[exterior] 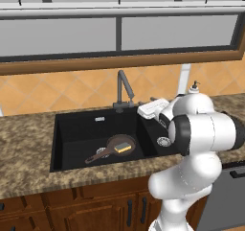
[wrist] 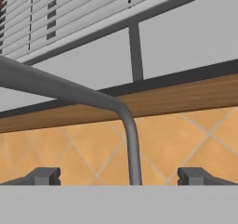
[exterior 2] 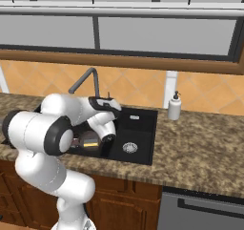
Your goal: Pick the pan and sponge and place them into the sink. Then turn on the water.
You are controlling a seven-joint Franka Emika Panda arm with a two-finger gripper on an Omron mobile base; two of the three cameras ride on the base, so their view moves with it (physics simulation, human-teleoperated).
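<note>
The frying pan [exterior: 120,144] lay in the large bowl of the black sink [exterior: 76,124], its long handle pointing toward the near-left corner, and the yellow sponge [exterior: 124,148] rested inside the pan; both placements appeared done, leaving the water. The gripper [wrist: 119,176] stood at the faucet [wrist: 131,144], jaws spread wide and holding nothing, the faucet's upright stem rising between the two fingertips [wrist: 45,175] and its spout running off up and to the left. The lever presumably sat at the faucet's base [exterior: 122,105], but its position relative to the fingers could not be made out. The white hand [exterior: 153,109] covered part of the sink's divider, and the arm hid most of the large bowl in the right base view.
</note>
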